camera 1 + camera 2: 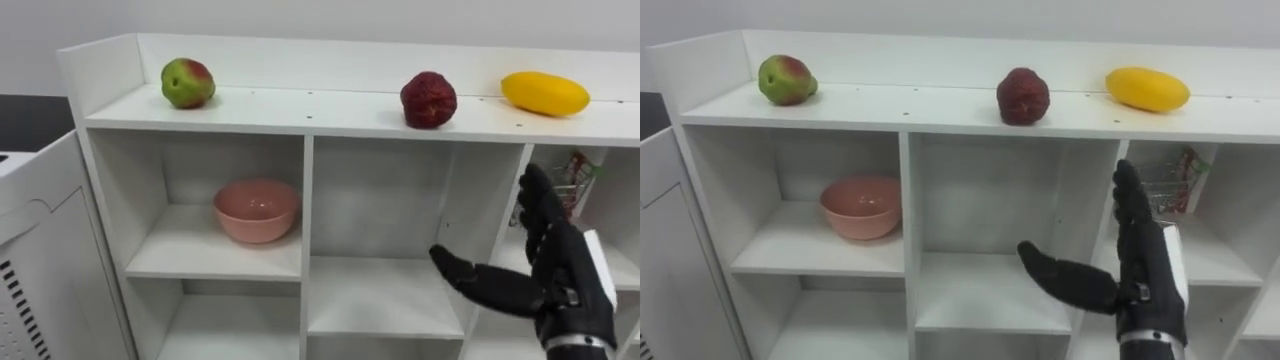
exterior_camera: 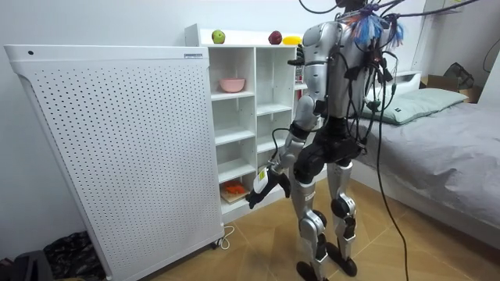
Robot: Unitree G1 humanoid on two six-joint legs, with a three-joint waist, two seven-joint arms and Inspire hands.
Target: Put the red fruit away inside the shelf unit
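Observation:
Three fruits lie on top of the white closet: a green-and-red apple at the left, a dark red fruit past the middle, and a yellow mango at the right. My right hand is raised in front of the upper shelves, below the red fruit and the mango, open with straight fingers and the thumb spread, holding nothing. In the room view my left hand hangs low by the closet's lower shelves. I stand upright facing the closet.
A pink bowl sits in the upper left compartment. A small wire basket stands in the upper right compartment. A white perforated panel flanks the closet on my left. A bed lies to my right.

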